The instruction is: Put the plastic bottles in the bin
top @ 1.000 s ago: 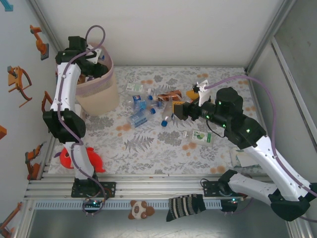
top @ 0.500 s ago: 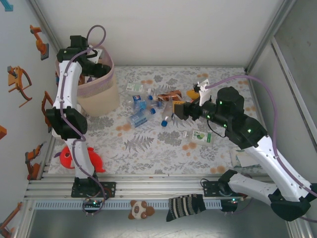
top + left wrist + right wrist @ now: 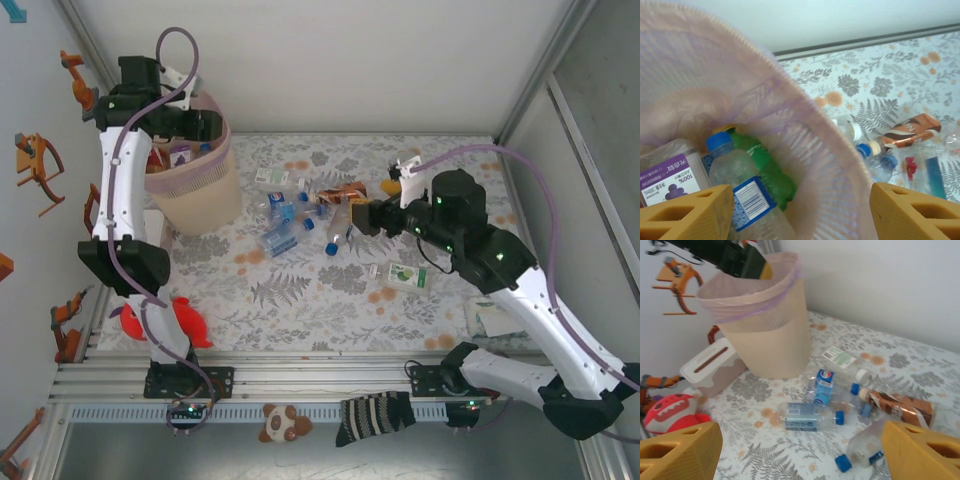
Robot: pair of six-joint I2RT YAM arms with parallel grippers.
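Bin (image 3: pixel 807 150) below part-open, empty left jaws

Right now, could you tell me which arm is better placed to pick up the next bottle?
Right: the right gripper hangs open beside the loose bottles on the table, while the left gripper is open over the bin, away from them.
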